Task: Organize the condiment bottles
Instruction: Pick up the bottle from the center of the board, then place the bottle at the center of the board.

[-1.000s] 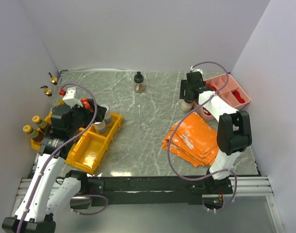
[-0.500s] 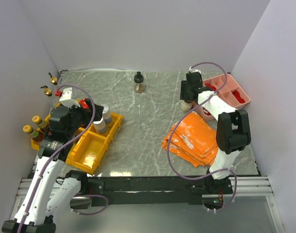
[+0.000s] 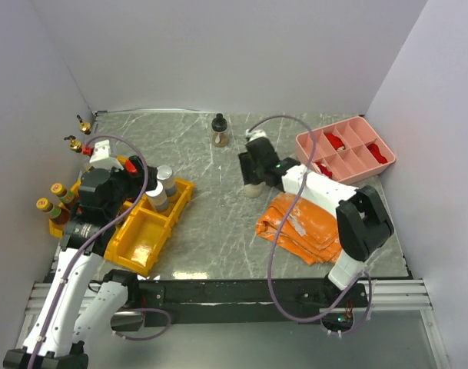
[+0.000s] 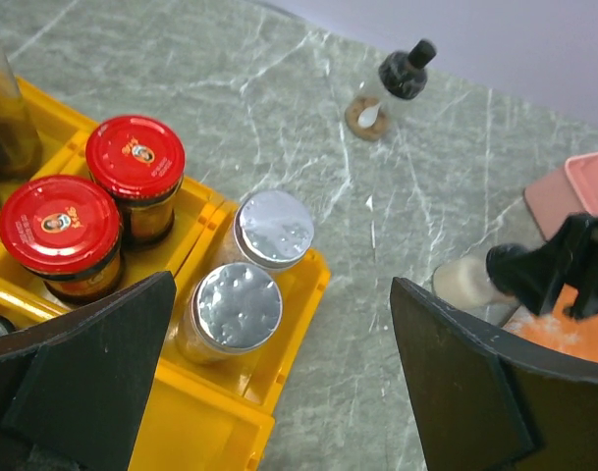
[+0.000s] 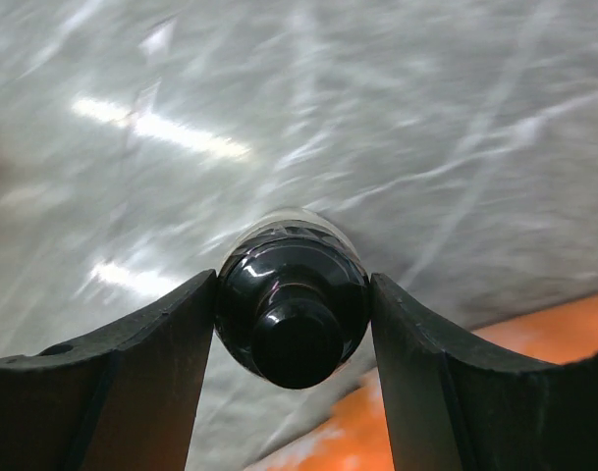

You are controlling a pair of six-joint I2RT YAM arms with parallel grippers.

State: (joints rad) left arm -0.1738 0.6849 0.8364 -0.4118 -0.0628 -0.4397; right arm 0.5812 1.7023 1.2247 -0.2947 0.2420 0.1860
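Snugly, R tool on blk-cap bottle

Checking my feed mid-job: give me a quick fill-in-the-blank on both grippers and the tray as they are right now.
1. The right gripper is closed on a bottle with a ____ cap.
2. The left gripper has its jaws ____, holding nothing, above the yellow bins.
3. The divided tray at the back right of the table is ____ in colour.

Missing words: black; open; pink.
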